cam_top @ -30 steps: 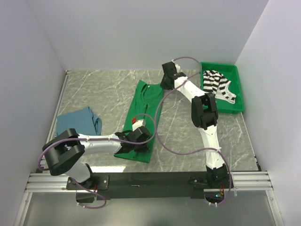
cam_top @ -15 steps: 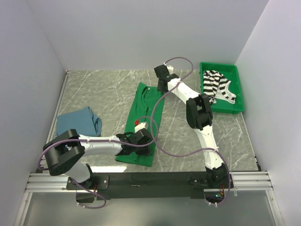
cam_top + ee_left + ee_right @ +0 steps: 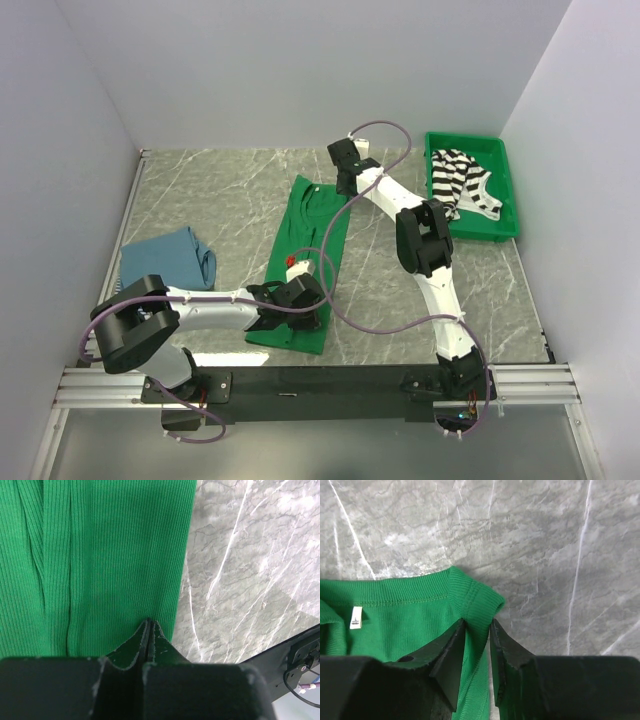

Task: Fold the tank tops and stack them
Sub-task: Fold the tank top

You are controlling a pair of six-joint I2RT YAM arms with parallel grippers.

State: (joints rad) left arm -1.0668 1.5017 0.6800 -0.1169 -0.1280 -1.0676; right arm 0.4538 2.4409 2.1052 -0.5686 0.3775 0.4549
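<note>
While both arms reach out over the table, the left claw holds one end of the green top and the right claw is part open at the other. The green top lies flat in the middle of the table. It is long and thin, and it runs from the far edge side down toward the near edge.

The left claw is at the near end of the green top, close to the near edge. Its two fingers are squeezed tight together. They pinch the cloth close to its right side, and the cloth has small folds where they hold it. Bare gray table shows just to the right of that spot.

The right claw is at the far end of the green top. It is part open around a corner at the top of the shirt, and green cloth fills the gap between its fingers. A small white tag shows on the cloth to one side of the claw.

A blue top lies folded near the left edge of the table, well apart from the green one.

A green bin sits in the far right corner. A striped top, black and white, lies crumpled inside it.
</note>
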